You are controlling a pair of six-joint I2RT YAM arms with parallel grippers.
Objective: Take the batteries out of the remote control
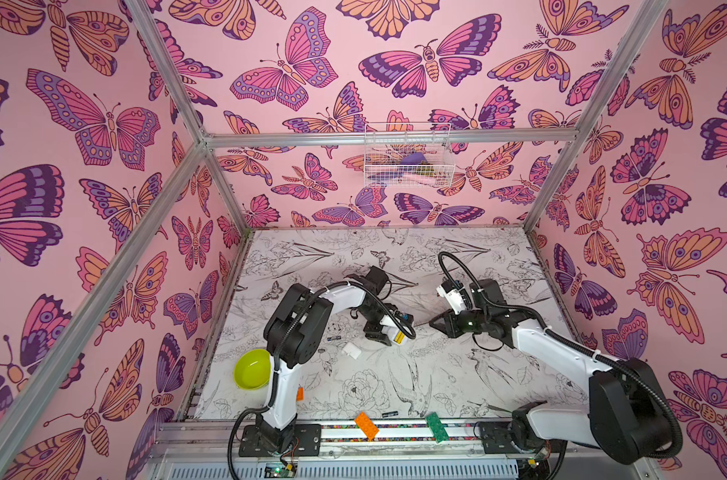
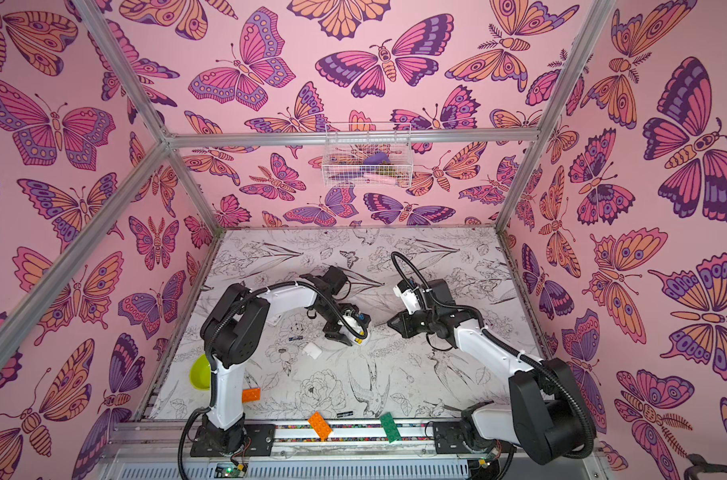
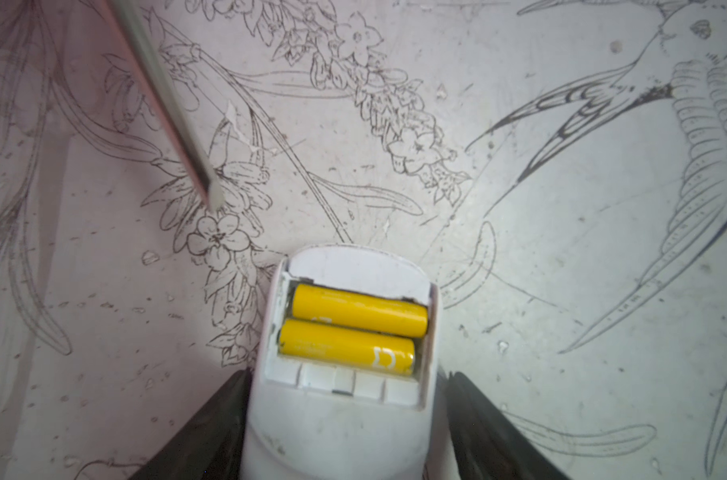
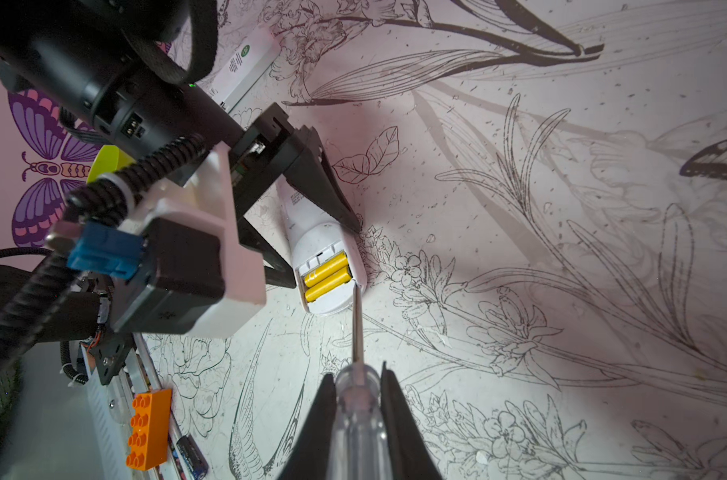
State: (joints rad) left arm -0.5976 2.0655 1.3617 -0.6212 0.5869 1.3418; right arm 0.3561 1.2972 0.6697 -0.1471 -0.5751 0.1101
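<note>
"Left wrist view first. What do we see?"

"We see the white remote [image 3: 337, 432] lying face down with its back lid off. The two yellow batteries [image 3: 353, 311] sit side by side in the open slot, right in front of the left gripper [image 3: 347, 376]."

"Is that gripper holding the remote?"

"Its fingers [image 3: 212, 436] stand apart, one on each side of the remote and very close to it. We cannot tell if they squeeze it."

"And the right gripper [image 4: 357, 372]?"

"In the right wrist view we see it clamped tight on the clear handle of the tool [image 4: 355, 419]. The thin metal tip sticks out ahead of that gripper and points toward the yellow batteries. It is near the remote but does not touch it."

"Where are the dark ones?"

"In a top view we see a black battery [image 1: 334, 338] on the table [image 1: 436, 374] near the left gripper, on the side away from the right gripper, with the small white cover [image 1: 351, 350] near it. The other black battery [image 1: 390, 414] lies flat, far from both grippers, between the orange brick [image 1: 366, 424] and the green brick [image 1: 436, 428]"
</note>
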